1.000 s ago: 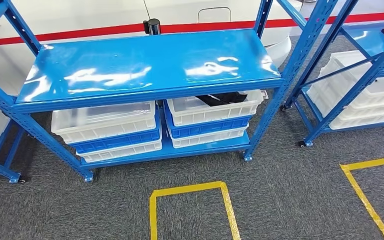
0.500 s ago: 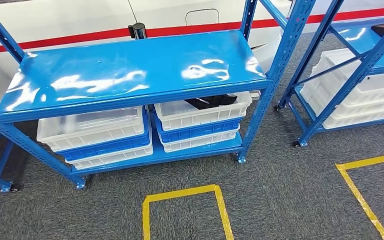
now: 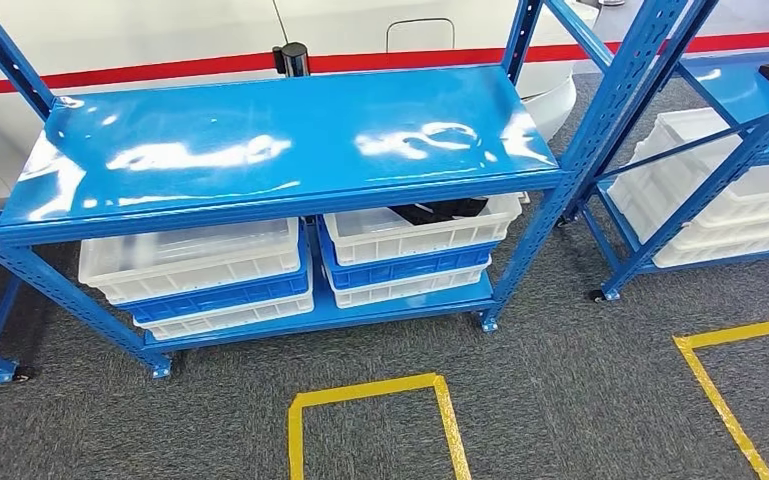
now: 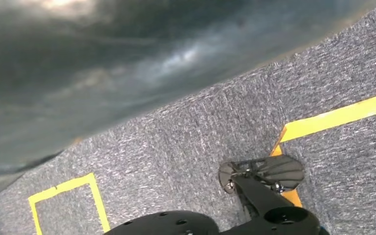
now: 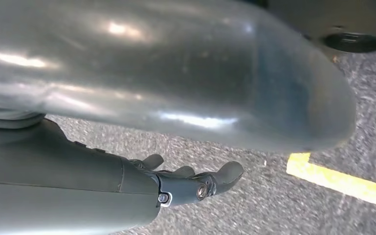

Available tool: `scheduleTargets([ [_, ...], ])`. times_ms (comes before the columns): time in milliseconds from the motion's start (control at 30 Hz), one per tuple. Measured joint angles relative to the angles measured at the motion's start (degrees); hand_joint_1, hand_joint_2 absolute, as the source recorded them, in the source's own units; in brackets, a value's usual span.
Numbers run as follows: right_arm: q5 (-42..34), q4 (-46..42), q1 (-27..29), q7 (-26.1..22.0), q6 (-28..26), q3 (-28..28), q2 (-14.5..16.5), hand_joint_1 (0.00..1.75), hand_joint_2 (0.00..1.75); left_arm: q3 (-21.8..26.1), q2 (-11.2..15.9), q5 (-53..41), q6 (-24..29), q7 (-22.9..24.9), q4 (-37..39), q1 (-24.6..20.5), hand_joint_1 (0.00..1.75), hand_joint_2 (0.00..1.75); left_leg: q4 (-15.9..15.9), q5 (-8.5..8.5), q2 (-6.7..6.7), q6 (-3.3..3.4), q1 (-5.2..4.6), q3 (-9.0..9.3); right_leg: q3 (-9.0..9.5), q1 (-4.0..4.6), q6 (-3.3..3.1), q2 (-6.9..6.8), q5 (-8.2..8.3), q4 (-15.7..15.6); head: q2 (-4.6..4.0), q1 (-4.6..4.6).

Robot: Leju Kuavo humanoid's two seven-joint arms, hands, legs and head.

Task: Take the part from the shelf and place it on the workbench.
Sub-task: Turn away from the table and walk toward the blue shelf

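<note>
Dark part (image 3: 438, 210) in white crate (image 3: 415, 232), mostly hidden beneath blue shelf board (image 3: 280, 140)

It was a warehouse or factory storage area. Blue steel shelving racks (image 3: 280, 150) stood on grey carpet floor (image 3: 560, 400), holding stacked white and blue plastic crates (image 3: 200, 265), and yellow tape squares (image 3: 370, 420) marked positions on the floor.

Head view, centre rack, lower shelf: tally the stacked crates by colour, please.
white crates: 4
blue crates: 2
total: 6
</note>
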Motion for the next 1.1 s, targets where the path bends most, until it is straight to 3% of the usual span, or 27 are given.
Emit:
scheduleTargets([
  [67, 0.1, 0.0, -0.1, 0.0, 0.0, 0.0, -0.1, 0.0, 0.0, 0.0, -0.1, -0.1, 0.1, 0.0, 0.0, 0.0, 0.0, 0.0, 0.1, -0.58, -0.09, -0.53, -0.33, 0.36, 2.62, 0.17, -0.37, -0.16, 2.65, -5.9, 0.0, 0.01],
  [133, 0.2, 0.0, -0.1, 0.0, 0.0, 0.0, -0.1, 0.0, 0.0, 0.0, -0.1, -0.2, 0.1, -0.1, 0.0, -0.1, 0.0, 0.0, 0.1, -1.03, -0.1, -1.12, -0.56, 0.61, 3.36, 0.44, -1.48, -0.17, 3.23, -7.0, 0.0, -0.02],
  [233, 0.3, 0.0, -0.1, 0.0, 0.0, 0.0, -0.1, 0.0, 0.0, 0.0, 0.0, -0.3, 0.2, -0.1, -0.1, -0.1, 0.0, 0.0, 1.3, -2.13, 0.02, -2.05, -0.3, 0.65, 4.19, -0.11, -2.8, -0.12, 3.25, -7.4, 0.0, -0.15],
  [267, 0.4, 0.0, -0.1, 0.0, 0.0, 0.0, -0.1, 0.0, 0.0, 0.0, 0.0, -0.3, 0.2, -0.1, -0.1, -0.2, 0.0, 0.0, 3.5, -3.32, 0.07, -2.35, -0.22, -0.22, 4.57, -0.39, -3.21, -0.13, 3.16, -7.6, 0.0, -0.26],
  [333, 0.5, 0.0, -0.2, 0.0, 0.0, 0.0, -0.1, 0.0, 0.0, 0.1, 0.0, -0.3, 0.2, -0.1, -0.1, -0.1, 0.0, 0.0, 10.9, -6.62, 0.13, -2.82, 0.01, -4.01, 5.07, -0.44, -3.87, -0.18, 2.78, -7.6, 0.0, -0.43],
  [400, 0.5, 0.0, -0.2, 0.0, 0.0, 0.0, -0.1, 0.0, 0.0, 0.1, -0.1, -0.3, 0.1, -0.1, -0.1, 0.0, 0.0, 0.0, 16.4, -7.88, 0.15, -3.21, 0.3, -7.54, 5.5, -0.42, -4.03, -0.11, 2.42, -7.6, 0.01, -0.42],
  [433, 0.5, 0.0, -0.1, 0.0, 0.0, 0.0, -0.1, 0.0, 0.0, 0.2, -0.1, -0.3, 0.1, -0.1, -0.1, 0.0, 0.0, 0.0, 16.2, -6.77, 0.18, -3.33, 0.46, -7.87, 5.8, -0.46, -3.96, 0.0, 2.19, -7.6, 0.01, -0.44],
  [467, 0.6, 0.0, -0.1, 0.0, 0.0, 0.0, -0.1, 0.0, 0.0, 0.2, 0.0, -0.3, 0.1, -0.1, -0.1, 0.0, 0.0, 0.0, 13.7, -4.67, 0.21, -3.42, 0.63, -7.07, 6.22, -0.55, -3.75, 0.12, 1.91, -7.5, 0.01, -0.44],
  [533, 0.6, 0.0, 0.0, 0.0, 0.0, 0.0, -0.1, 0.0, 0.0, 0.3, 0.0, -0.3, 0.1, -0.1, 0.0, 0.0, 0.0, 0.0, 6.1, -0.35, 0.22, -3.52, 0.88, -3.7, 6.96, -0.56, -3.09, 0.33, 1.21, -7.5, 0.01, -0.5],
  [567, 0.7, 0.0, 0.0, 0.0, 0.0, 0.0, 0.0, 0.0, 0.0, 0.4, 0.0, -0.3, 0.1, -0.1, 0.0, 0.0, 0.0, 0.0, 3.2, 0.71, 0.13, -3.39, 0.87, -2.33, 7.14, -0.46, -2.69, 0.37, 0.85, -7.5, 0.01, -0.59],
  [600, 0.8, 0.0, -0.1, 0.0, -0.1, 0.0, 0.0, 0.0, 0.0, 0.4, 0.0, -0.3, 0.1, -0.2, 0.0, 0.0, 0.0, 0.0, 1.7, 0.94, 0.04, -3.14, 0.77, -1.58, 7.2, -0.33, -2.31, 0.39, 0.57, -7.5, 0.01, -0.63],
  [733, 1.0, 0.0, -0.3, 0.0, -0.2, 0.0, 0.0, 0.0, 0.0, 0.4, -0.1, -0.4, 0.0, -0.2, 0.0, -0.1, 0.0, 0.0, 0.9, 0.42, -0.12, -1.36, 0.34, -1.14, 7.41, -0.5, -1.03, 0.32, 0.04, -7.6, 0.0, -0.61],
  [800, 1.0, 0.0, -0.3, 0.0, -0.2, 0.0, 0.0, 0.0, 0.0, 0.5, -0.1, -0.5, 0.0, -0.2, 0.0, -0.1, 0.0, 0.0, 0.6, 0.37, -0.11, -0.65, 0.49, -0.81, 5.36, -0.42, -1.05, 0.22, -1.56, -3.6, 0.0, -0.4],
  [900, 1.0, 0.0, -0.2, 0.0, -0.2, 0.0, 0.0, 0.0, 0.0, 0.6, -0.1, -0.6, -0.1, -0.2, 0.0, -0.2, 0.0, 0.0, 0.6, -0.14, -0.1, 0.02, 0.23, -0.54, -1.48, -0.32, -1.57, 0.19, -4.63, 6.9, 0.0, -0.32],
  [933, 1.0, 0.0, -0.1, 0.0, -0.2, 0.0, 0.0, 0.0, 0.0, 0.7, -0.1, -0.6, -0.1, -0.2, 0.0, -0.1, 0.0, 0.0, 0.6, -0.38, -0.14, 0.13, 0.15, -0.31, -2.83, -0.29, -1.42, 0.19, -4.4, 8.2, 0.0, -0.33],
  [967, 1.0, 0.0, 0.0, 0.0, -0.2, 0.0, 0.0, 0.0, 0.0, 0.7, -0.1, -0.6, -0.1, -0.1, 0.0, -0.1, 0.0, 0.0, 0.6, -0.65, -0.22, 0.15, 0.1, 0.04, -3.03, -0.25, -1.08, 0.19, -3.19, 7.2, 0.0, -0.32],
  [1033, 1.0, 0.0, 0.0, 0.0, -0.2, 0.0, 0.0, 0.0, 0.0, 0.7, -0.1, -0.6, -0.1, 0.0, 0.0, 0.0, 0.0, 0.0, 0.6, -1.3, -0.36, -0.07, 0.08, 0.89, -0.73, -0.12, -0.49, 0.12, 0.71, 0.2, 0.0, -0.27],
  [1100, 1.0, 0.0, -0.1, 0.1, -0.2, 0.0, 0.0, 0.0, 0.0, 0.7, -0.2, -0.6, -0.1, 0.1, 0.0, -0.1, 0.0, 0.0, 0.6, -2.12, -0.5, -0.6, -0.21, 1.6, 1.74, 0.2, -0.82, 0.05, 3.23, -5.5, 0.0, -0.22],
])
